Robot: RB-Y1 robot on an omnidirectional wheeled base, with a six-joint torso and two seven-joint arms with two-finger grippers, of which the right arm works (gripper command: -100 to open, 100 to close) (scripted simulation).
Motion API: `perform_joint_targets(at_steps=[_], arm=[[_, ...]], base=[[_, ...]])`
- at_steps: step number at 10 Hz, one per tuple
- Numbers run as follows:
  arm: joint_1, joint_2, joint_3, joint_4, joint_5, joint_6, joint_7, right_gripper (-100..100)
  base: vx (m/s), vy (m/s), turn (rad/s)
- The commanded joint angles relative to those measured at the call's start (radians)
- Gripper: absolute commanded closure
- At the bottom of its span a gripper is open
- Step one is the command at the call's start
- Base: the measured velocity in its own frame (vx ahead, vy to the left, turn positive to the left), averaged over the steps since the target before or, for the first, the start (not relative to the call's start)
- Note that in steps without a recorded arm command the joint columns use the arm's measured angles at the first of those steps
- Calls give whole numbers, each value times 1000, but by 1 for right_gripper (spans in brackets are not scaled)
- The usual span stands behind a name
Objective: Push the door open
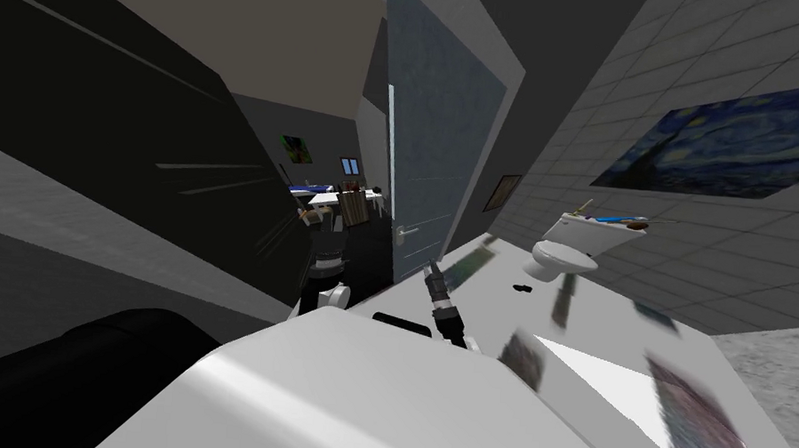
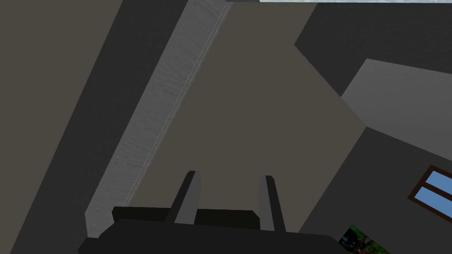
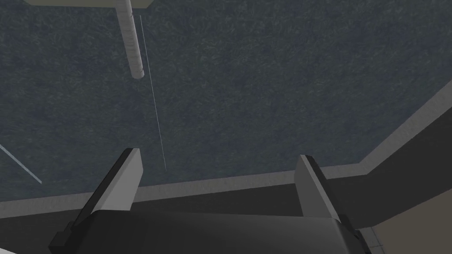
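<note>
The door [image 1: 435, 139] is a blue-grey slab, and it stands ajar: past its free edge there is a gap with a furnished room beyond. The right claw [image 3: 218, 158] faces the door's flat face squarely and close. Its two blades are spread wide and grip nothing. In the right wrist view the panel lies directly ahead of the fingertips, and the pale bar of the door handle [image 3: 132, 44] sits beyond them, off to the side of one blade. In the head view the handle is just past the claw's tip, toward the door's free edge. Whether the blades touch the panel I cannot tell from these angles; they look near it rather than pressed on it.

The left claw [image 2: 229, 176] is raised into the gap beside the door's free edge. Its blades are parted more narrowly than the right's and hold nothing.

As I judge it, the task is partly done. The door is off its frame, but the opening looks too narrow for the robot's body. What is left is a firm push on the panel ahead of the right claw, near the handle side, to swing it wider
</note>
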State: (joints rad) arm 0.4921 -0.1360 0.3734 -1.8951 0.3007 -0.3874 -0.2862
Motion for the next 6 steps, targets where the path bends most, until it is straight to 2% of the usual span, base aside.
perform_joint_targets(at_steps=[1,6], arm=[[-1,-9,30,23,28,2,-18,-100],[-7,-29,122,98,116,7,-65,-100]], base=[[170,-58,64],[206,-74,47]])
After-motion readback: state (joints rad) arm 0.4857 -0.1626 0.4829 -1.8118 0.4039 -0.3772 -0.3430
